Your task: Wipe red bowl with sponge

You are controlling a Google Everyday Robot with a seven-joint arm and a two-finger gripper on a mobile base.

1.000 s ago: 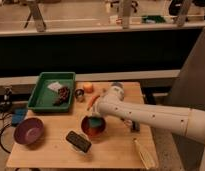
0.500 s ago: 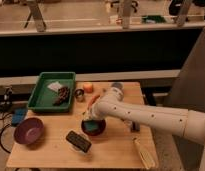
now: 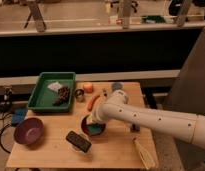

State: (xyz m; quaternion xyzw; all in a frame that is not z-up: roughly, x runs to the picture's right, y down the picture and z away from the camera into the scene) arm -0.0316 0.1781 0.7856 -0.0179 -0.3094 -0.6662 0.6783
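One gripper (image 3: 94, 122): mine, at the end of my white arm (image 3: 146, 117), which comes in from 3 o'clock across the table (image 3: 116, 152); it is lowered over the red bowl.
Grip state: it is closed.
Red bowl (image 3: 84, 128): near the middle of the table, a little toward its 6 o'clock edge, directly under my gripper.
Sponge (image 3: 96, 130): a teal patch showing inside the red bowl, at the 5 o'clock side of the bowl's interior, just below my gripper; whether I am touching it is hidden.
Purple bowl (image 3: 28, 131): at 9 o'clock from the red bowl, well apart, near the table's left edge.
Dark block (image 3: 78, 141): at 7 o'clock from the red bowl, just beside it.
Green tray (image 3: 40, 102): at 10 o'clock, holding a pale item and a dark item.
Orange piece (image 3: 93, 101): at 12 o'clock from the red bowl, near my wrist.
Yellowish object (image 3: 144, 153): at 4 o'clock, near the table's corner.
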